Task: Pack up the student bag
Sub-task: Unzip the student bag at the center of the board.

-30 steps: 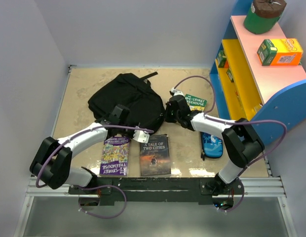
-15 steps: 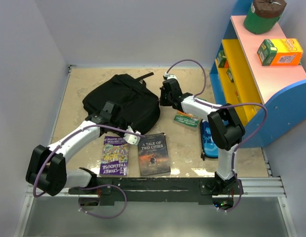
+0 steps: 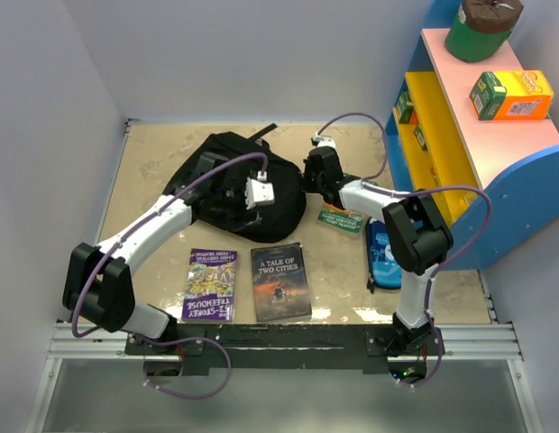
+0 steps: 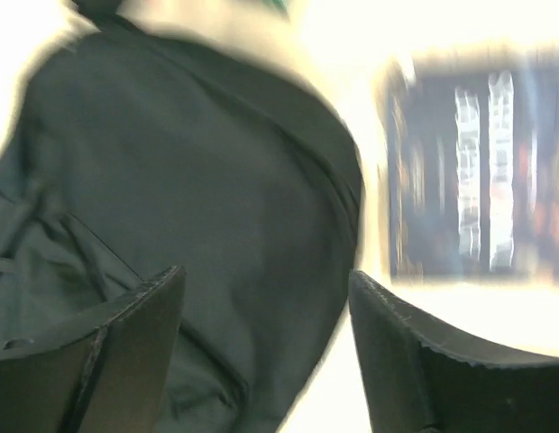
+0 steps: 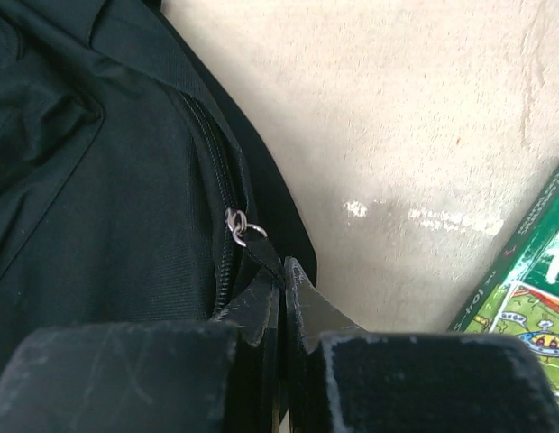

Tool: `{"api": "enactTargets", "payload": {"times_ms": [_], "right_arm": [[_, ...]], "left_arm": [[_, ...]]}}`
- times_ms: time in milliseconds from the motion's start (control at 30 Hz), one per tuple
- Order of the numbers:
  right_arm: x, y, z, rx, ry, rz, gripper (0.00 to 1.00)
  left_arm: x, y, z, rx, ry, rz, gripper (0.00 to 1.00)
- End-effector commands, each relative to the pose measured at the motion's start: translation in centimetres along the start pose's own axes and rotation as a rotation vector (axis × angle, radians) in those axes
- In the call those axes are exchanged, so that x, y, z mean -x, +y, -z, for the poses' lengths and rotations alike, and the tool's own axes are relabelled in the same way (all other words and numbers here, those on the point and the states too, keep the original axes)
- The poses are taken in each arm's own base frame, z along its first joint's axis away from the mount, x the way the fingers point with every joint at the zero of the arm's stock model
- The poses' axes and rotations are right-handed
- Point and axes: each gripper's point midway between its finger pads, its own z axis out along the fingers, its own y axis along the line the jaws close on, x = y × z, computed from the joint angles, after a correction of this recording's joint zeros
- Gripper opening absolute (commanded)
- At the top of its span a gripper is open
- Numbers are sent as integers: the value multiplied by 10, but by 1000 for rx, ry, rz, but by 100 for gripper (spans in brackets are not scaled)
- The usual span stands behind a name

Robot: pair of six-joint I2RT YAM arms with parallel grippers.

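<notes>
The student bag (image 3: 227, 185), a large soft black backpack, lies at the back middle of the table. My left gripper (image 3: 259, 192) hovers over its right half, open with nothing between the fingers. The blurred left wrist view shows the left gripper (image 4: 266, 275) with its jaws wide apart above the bag's fabric (image 4: 171, 180). My right gripper (image 3: 313, 178) is at the bag's right edge. In the right wrist view the right gripper (image 5: 281, 275) is shut on the black zipper pull strap (image 5: 264, 252), which hangs from a metal ring (image 5: 243, 229) on the bag's zipper.
A purple Treehouse book (image 3: 211, 284) and "A Tale of Two Cities" (image 3: 280, 281) lie in front of the bag. A green book (image 3: 341, 219) and a blue-black pencil case (image 3: 386, 253) lie to the right, beside the coloured shelf (image 3: 442, 126).
My left gripper has opened and swung from the bag's near edge up over the bag. The right gripper stays shut at the bag's right edge.
</notes>
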Motion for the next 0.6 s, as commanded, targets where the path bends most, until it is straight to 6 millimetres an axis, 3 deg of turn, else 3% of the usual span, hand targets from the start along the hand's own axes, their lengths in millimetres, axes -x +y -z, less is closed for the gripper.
{"api": "enactTargets", "payload": {"times_ms": [0,200,333,567], "right_arm": [[23,12,15,48,-86,-22,0],[19,12,17,55,-81,-21,0],[19,14,17,64,-79,-19,0],[22,17,22,81,-74,-15,0]], "left_arm": [[74,16,-7,61,-257,310,84],[75,18,-58,120,-195,459,89],[60,39,-89,262,-119,452,90],[38,67,-105,415,-104,418,91]]}}
